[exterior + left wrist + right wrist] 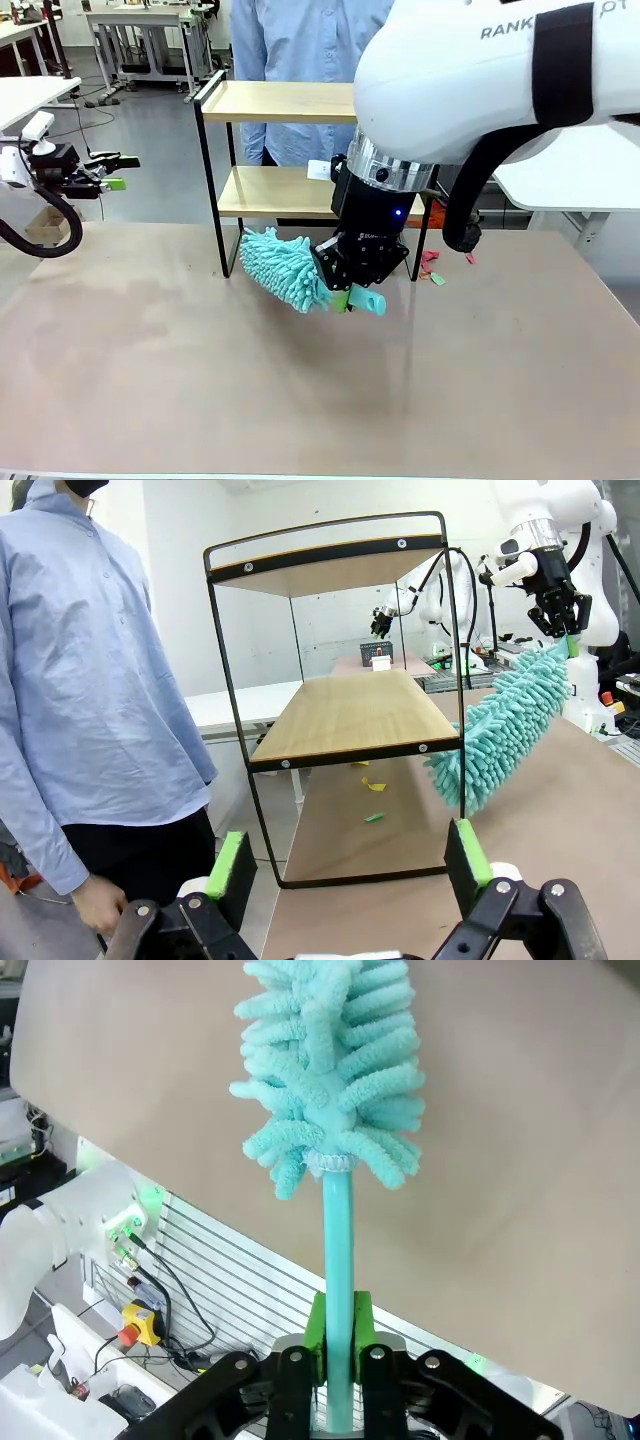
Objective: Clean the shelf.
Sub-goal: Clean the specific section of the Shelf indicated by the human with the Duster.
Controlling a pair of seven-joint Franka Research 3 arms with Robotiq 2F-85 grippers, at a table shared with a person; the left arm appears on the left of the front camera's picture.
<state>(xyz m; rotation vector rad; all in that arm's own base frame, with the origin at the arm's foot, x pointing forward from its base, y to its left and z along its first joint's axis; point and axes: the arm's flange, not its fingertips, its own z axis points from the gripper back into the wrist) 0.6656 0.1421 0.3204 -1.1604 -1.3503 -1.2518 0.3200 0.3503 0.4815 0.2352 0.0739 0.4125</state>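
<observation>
Over at the far side of the counter (200,380) stands the shelf (280,102), a person (300,40) right behind it. A fluffy teal duster (280,265) hangs by its front corner post, handle clamped in the right tool (338,1325); the left tool (348,858) is spread wide, holding nothing.

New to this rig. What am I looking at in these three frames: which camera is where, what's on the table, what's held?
Two white robot arms work at a brown table. The wide picture looks from between them toward a person in a blue shirt; the other two come from cameras on each wrist. The right gripper is shut on a teal fluffy duster, its head close to the two-tier shelf. The left gripper hangs open and empty. Small coloured scraps lie on the table.
</observation>
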